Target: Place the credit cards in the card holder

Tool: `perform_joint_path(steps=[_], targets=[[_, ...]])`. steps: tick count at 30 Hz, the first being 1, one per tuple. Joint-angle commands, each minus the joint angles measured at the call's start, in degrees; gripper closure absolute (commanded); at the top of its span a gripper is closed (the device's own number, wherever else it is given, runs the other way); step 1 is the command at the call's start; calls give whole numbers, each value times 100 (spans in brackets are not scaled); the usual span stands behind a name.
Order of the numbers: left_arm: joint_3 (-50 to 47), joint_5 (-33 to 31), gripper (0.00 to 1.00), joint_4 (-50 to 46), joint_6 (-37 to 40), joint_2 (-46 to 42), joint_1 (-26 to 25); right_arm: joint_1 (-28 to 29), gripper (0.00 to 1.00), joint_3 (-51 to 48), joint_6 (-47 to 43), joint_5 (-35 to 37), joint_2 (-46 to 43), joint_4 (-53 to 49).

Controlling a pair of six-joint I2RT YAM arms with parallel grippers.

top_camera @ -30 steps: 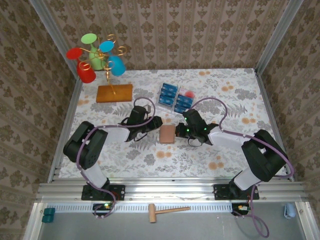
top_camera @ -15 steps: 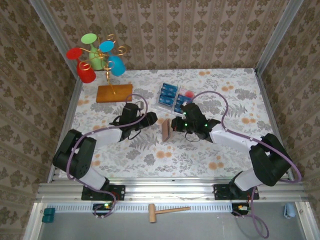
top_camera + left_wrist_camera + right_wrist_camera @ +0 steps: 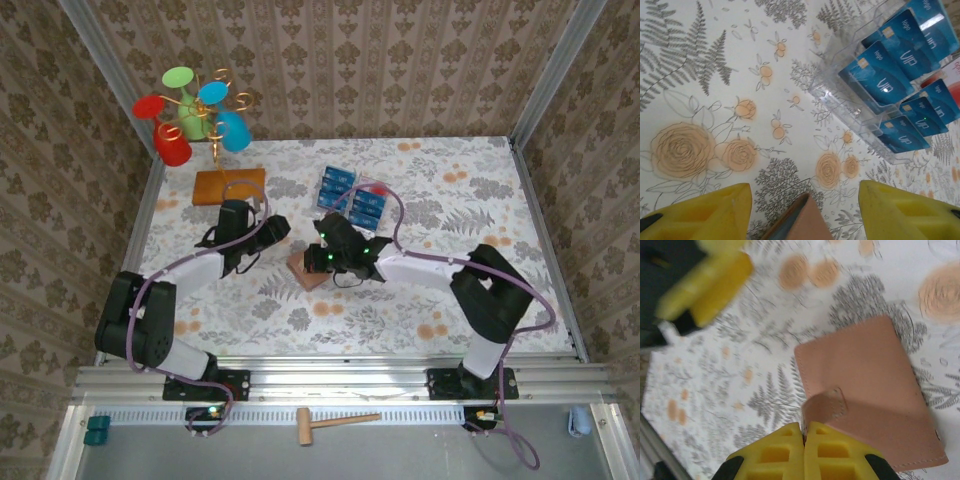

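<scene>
Card holder point(image 3: 303, 270): brown, closed, held above table point(image 3: 450, 300) between arms; tab apparently pinched by closed right gripper point(image 3: 804, 437). Left gripper point(image 3: 802, 202): jaws apart, empty, beside it. Credit cards point(image 3: 880, 75): blue, in clear tray point(image 3: 840, 102); none inserted yet.

The blue credit cards point(image 3: 882, 77) each carry a small "logo" and larger "VIP" in pale letters.
</scene>
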Motion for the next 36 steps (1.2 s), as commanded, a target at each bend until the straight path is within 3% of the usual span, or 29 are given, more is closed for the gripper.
perform_joint_path(steps=[1,12,28,36], targets=[[32,183,40,-304,210,-114,8,-43,100,-24,172,166,-58,118],[-61,191,41,-371,210,-86,-143,-504,100,-403,88,333,-1050,-107],[867,-767,41,-1652,827,543,-1254,-1258,100,-1533,421,405,-1684,222],[1256,-954,41,-1899,950,914,-1508,-1427,100,-1653,392,360,-2007,201]])
